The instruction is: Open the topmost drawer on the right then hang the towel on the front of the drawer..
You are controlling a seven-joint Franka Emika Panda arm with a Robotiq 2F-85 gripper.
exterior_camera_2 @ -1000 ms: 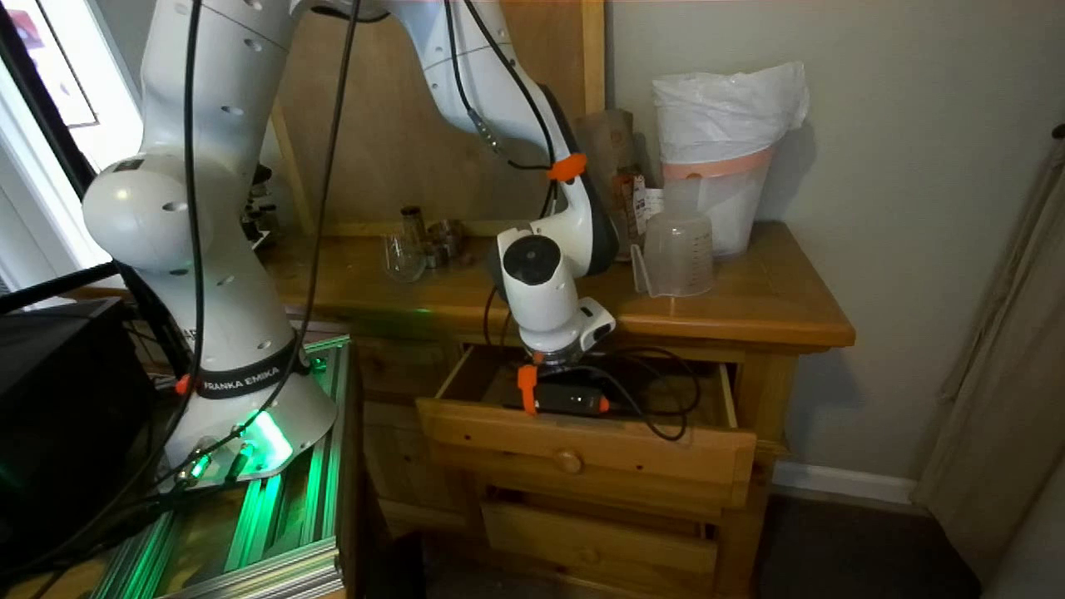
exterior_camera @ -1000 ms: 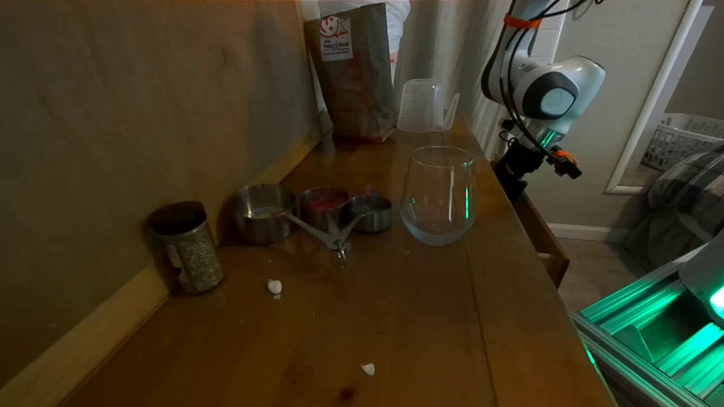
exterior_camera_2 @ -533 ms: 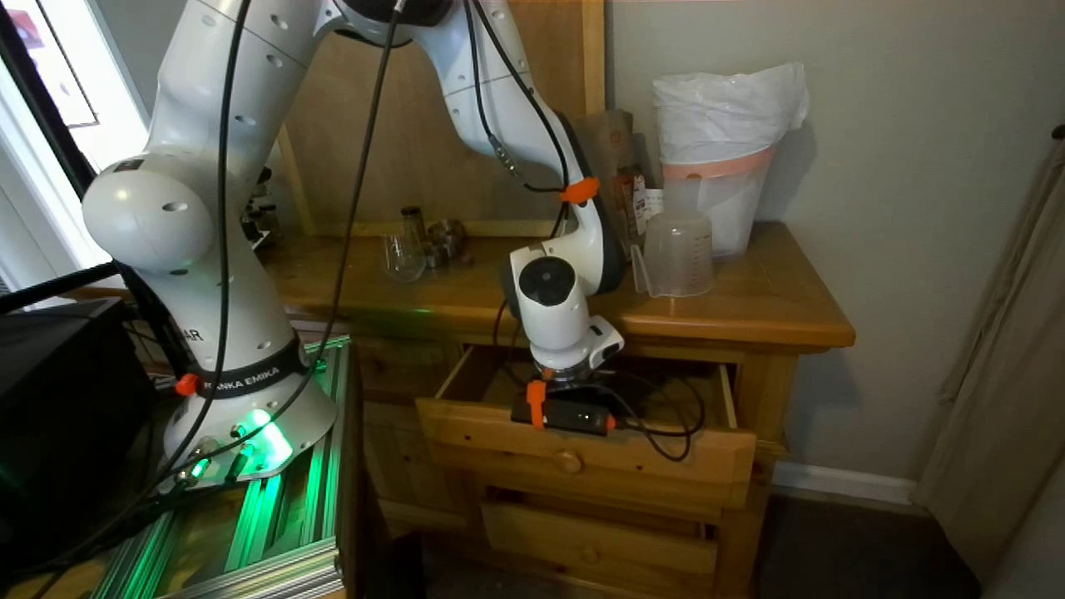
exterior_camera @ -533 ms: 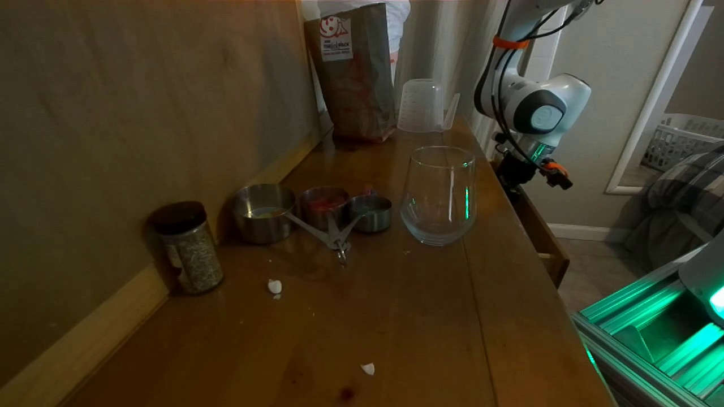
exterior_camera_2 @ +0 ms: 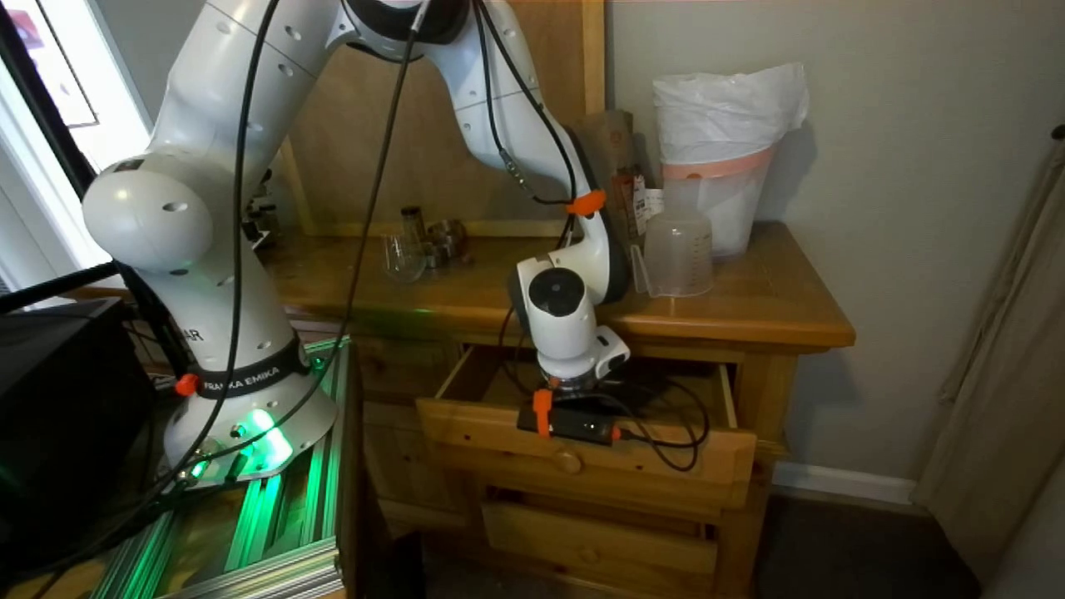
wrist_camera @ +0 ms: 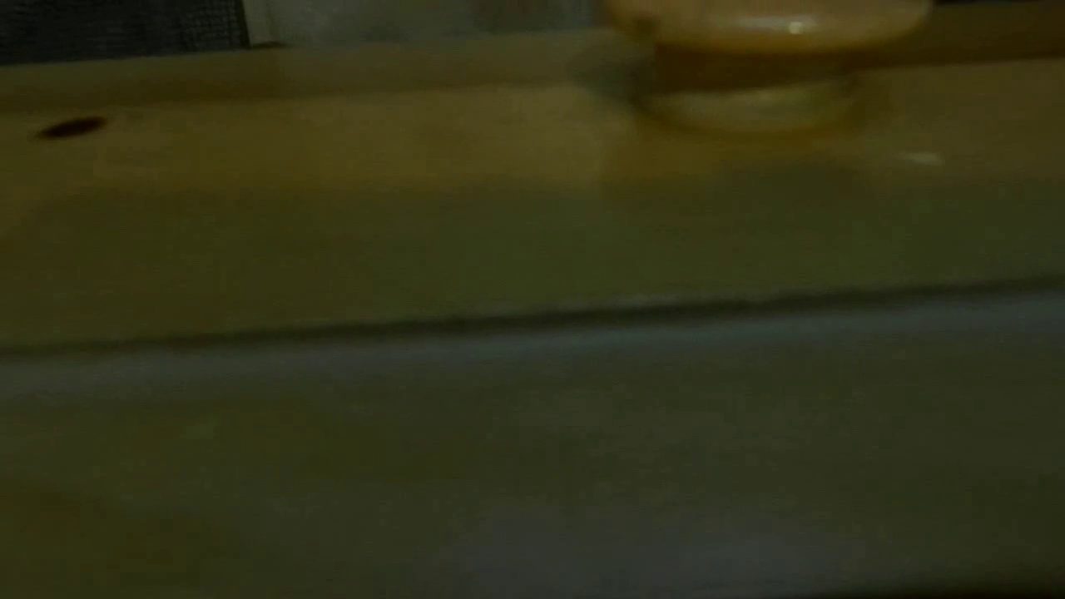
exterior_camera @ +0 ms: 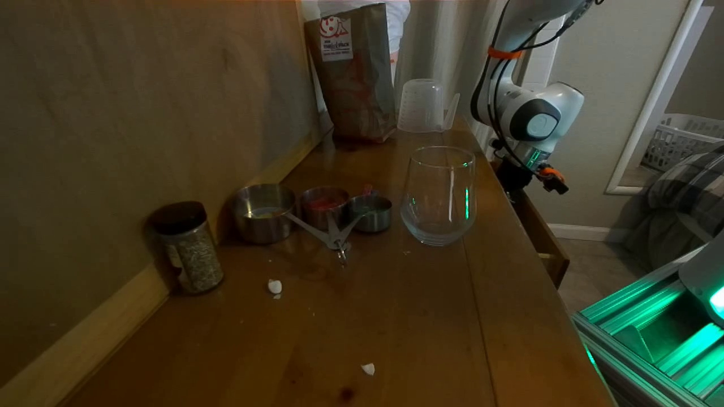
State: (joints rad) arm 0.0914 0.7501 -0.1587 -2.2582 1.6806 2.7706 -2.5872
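Note:
The topmost drawer point(exterior_camera_2: 499, 433) on the right is pulled open. It is mid-brown wood with a round knob point(exterior_camera_2: 568, 462), and its side also shows in an exterior view point(exterior_camera: 543, 240). My gripper point(exterior_camera: 513, 180) points down inside the open drawer. Its fingers are hidden behind the drawer and the wrist camera, so I cannot tell whether they are open or shut. The wrist camera point(exterior_camera_2: 574, 423) overlaps the drawer's front edge. The wrist view is dark and blurred, showing the drawer front close up with the knob point(wrist_camera: 774, 25) at the top. No towel shows in any view.
A lower drawer point(exterior_camera_2: 599, 541) is partly open. The countertop point(exterior_camera: 350, 316) above holds a stemless glass point(exterior_camera: 438, 198), metal measuring cups point(exterior_camera: 263, 215), a jar point(exterior_camera: 192, 254), a plastic jug point(exterior_camera_2: 681, 254), a paper bag point(exterior_camera: 356, 79) and a lined bin point(exterior_camera_2: 732, 191). Cables point(exterior_camera_2: 682, 466) hang from my wrist before the drawer.
My wrist has moved down and outward toward the drawer's front, and a little right in an exterior view. The gripper sits lower. The drawer has not moved.

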